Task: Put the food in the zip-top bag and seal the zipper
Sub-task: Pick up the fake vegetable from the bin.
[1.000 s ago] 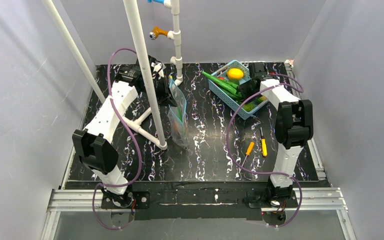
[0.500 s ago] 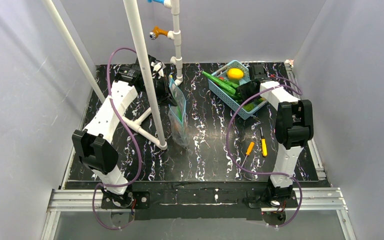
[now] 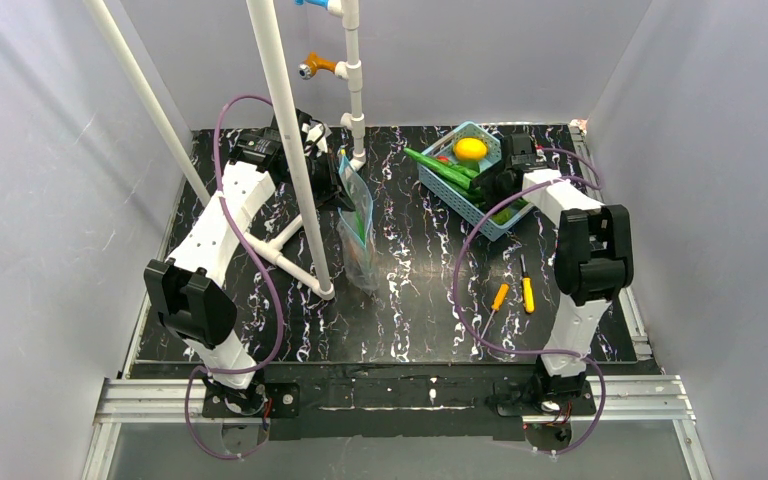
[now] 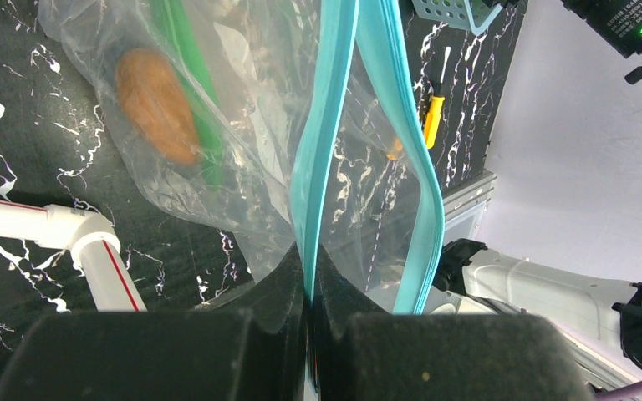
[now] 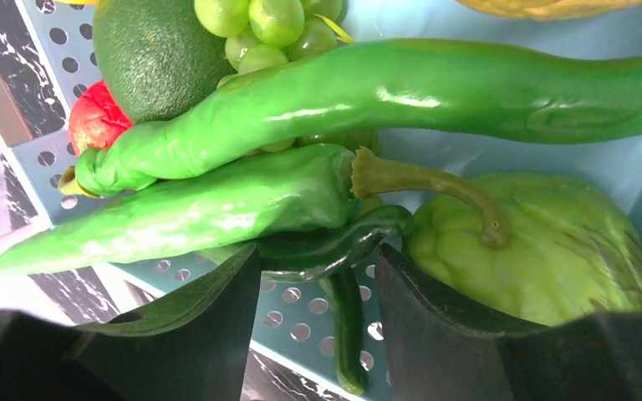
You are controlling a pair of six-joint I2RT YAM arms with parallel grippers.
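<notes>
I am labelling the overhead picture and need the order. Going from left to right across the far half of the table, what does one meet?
left gripper → zip-top bag → light-blue basket

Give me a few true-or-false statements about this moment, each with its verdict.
1. The left tool is shut on the zipper. True.
2. The zip-top bag is empty. False: a brown-orange fruit and a green pod lie inside.
3. The right tool is open over green peppers in the basket. True.
4. The zipper is sealed. False: its two strips stand apart.
</notes>
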